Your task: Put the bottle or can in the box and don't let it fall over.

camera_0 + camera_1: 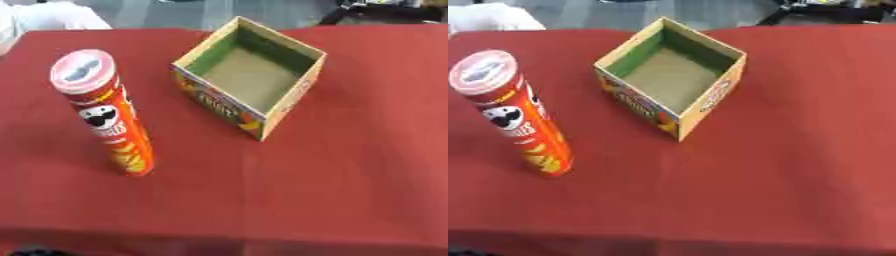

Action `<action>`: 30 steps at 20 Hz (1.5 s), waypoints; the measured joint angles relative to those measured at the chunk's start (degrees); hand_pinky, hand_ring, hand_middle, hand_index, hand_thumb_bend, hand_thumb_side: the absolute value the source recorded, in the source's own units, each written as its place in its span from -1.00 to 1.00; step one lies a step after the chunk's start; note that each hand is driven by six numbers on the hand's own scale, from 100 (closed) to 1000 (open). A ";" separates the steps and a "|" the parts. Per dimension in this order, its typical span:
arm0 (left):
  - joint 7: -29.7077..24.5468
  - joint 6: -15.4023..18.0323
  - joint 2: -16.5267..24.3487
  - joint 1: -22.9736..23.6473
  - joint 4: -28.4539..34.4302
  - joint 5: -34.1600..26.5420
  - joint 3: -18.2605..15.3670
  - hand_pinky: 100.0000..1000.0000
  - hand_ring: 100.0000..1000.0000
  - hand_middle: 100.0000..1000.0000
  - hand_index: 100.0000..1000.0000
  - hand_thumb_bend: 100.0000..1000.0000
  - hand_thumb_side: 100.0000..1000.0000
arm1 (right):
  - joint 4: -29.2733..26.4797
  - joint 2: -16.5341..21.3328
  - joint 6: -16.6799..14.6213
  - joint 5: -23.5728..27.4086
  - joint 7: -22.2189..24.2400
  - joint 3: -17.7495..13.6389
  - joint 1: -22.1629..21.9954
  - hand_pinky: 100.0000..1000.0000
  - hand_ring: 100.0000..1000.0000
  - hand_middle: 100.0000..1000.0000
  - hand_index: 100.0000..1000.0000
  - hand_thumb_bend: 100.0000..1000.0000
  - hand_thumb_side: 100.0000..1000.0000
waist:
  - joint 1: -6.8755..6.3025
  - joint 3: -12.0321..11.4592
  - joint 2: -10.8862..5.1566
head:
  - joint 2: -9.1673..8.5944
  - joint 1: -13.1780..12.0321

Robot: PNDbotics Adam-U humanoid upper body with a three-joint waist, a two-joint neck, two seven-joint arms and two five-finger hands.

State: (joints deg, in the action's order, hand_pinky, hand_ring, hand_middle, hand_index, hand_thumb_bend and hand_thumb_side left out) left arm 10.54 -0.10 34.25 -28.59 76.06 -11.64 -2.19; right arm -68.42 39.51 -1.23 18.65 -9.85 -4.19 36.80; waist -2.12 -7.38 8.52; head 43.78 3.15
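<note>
In the left eye view the tall can (pixel 103 112) stands upright on my left of the red table (pixel 350 175), apart from the open box (pixel 249 75). The right eye view agrees, and neither of my hands shows, so I cannot tell their state.

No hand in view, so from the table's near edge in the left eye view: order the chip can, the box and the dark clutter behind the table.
1. Chip can, left, upright.
2. Box, centre, farther back.
3. Dark clutter, far right, at the back.

Can (pixel 103 112) upright on table (pixel 350 175), left of box (pixel 249 75).
</note>
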 measured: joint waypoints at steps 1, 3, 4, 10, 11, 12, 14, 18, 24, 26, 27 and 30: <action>0.00 0.00 0.01 0.03 0.04 0.00 -0.04 0.63 0.64 0.54 0.70 0.13 0.03 | 0.00 -0.01 0.00 -0.07 0.00 0.00 0.00 0.72 0.53 0.63 0.74 -1.00 0.80 | 0.00 0.00 0.00 | 0.00 -0.02; 0.00 0.00 0.03 0.19 0.09 -0.01 -0.11 0.64 0.64 0.54 0.70 0.13 0.03 | 0.00 -0.01 0.00 -0.20 0.00 0.00 0.00 0.72 0.53 0.63 0.74 -1.00 0.80 | 0.00 0.00 0.00 | 0.00 -0.04; -0.02 -0.01 0.05 0.36 0.14 -0.03 -0.11 0.64 0.64 0.54 0.70 0.14 0.04 | 0.00 -0.01 0.00 -0.22 0.00 0.00 0.00 0.72 0.53 0.63 0.74 -1.00 0.80 | 0.00 0.00 0.00 | 0.00 -0.04; -1.58 -0.18 2.31 3.95 2.70 -0.60 0.60 0.66 0.65 0.56 0.72 0.14 0.06 | 0.00 -0.02 0.01 -0.29 -0.01 0.01 0.01 0.72 0.53 0.64 0.74 -1.00 0.80 | -0.04 -0.03 0.00 | -0.01 -0.03; -2.02 -0.31 2.90 4.81 3.53 -0.76 0.77 0.66 0.65 0.56 0.72 0.15 0.06 | 0.00 -0.02 0.02 -0.30 -0.01 0.01 0.01 0.72 0.53 0.64 0.74 -1.00 0.80 | -0.04 -0.04 0.01 | -0.01 -0.01; -2.47 -0.43 3.46 5.73 4.51 -0.97 0.95 0.66 0.65 0.56 0.72 0.15 0.06 | 0.00 -0.02 0.01 -0.30 -0.01 0.01 0.01 0.72 0.53 0.64 0.74 -1.00 0.80 | -0.05 -0.06 0.01 | -0.01 0.01; -3.21 -0.69 4.39 7.59 6.43 -1.48 1.15 0.66 0.65 0.56 0.73 0.14 0.06 | 0.00 -0.02 0.02 -0.30 -0.02 0.00 0.02 0.72 0.53 0.64 0.74 -1.00 0.80 | -0.05 -0.13 0.02 | -0.01 0.03; -4.44 -1.38 5.81 10.94 10.26 -2.79 1.53 0.66 0.65 0.56 0.74 0.14 0.07 | 0.01 -0.03 0.02 -0.34 -0.02 0.00 0.04 0.72 0.53 0.64 0.74 -1.00 0.80 | -0.01 -0.31 0.02 | -0.01 -0.03; -5.95 -2.14 6.63 15.29 14.26 -3.50 1.65 0.67 0.66 0.57 0.75 0.14 0.08 | 0.02 -0.03 0.01 -0.72 -0.05 0.00 0.06 0.72 0.53 0.64 0.74 -1.00 0.80 | 0.11 -0.63 0.02 | -0.01 -0.57; -6.47 -2.36 6.82 16.63 15.33 -3.51 1.65 0.67 0.66 0.57 0.76 0.14 0.07 | 0.02 -0.03 0.01 -0.73 -0.06 0.00 0.06 0.72 0.53 0.64 0.74 -1.00 0.80 | 0.14 -0.80 0.01 | -0.01 -0.62; -6.68 -2.44 7.06 17.20 15.71 -3.51 1.65 0.67 0.66 0.57 0.76 0.14 0.07 | 0.02 -0.04 0.01 -0.73 -0.06 0.00 0.06 0.72 0.53 0.64 0.74 -1.00 0.80 | 0.18 -0.86 0.01 | -0.01 -0.63; -7.35 -2.75 7.19 18.72 16.65 -3.58 1.65 0.67 0.66 0.58 0.77 0.16 0.06 | 0.03 -0.04 0.01 -0.73 -0.07 0.00 0.06 0.72 0.53 0.64 0.74 -1.00 0.80 | 0.31 -0.93 -0.01 | -0.02 -0.64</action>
State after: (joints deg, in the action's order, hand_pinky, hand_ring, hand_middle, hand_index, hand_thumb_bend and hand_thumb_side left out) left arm 3.19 -2.85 41.44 -9.87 92.71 -15.23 -0.54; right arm -68.39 39.47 -1.22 17.92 -9.91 -4.19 36.86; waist -1.80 -8.31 8.51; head 43.76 2.51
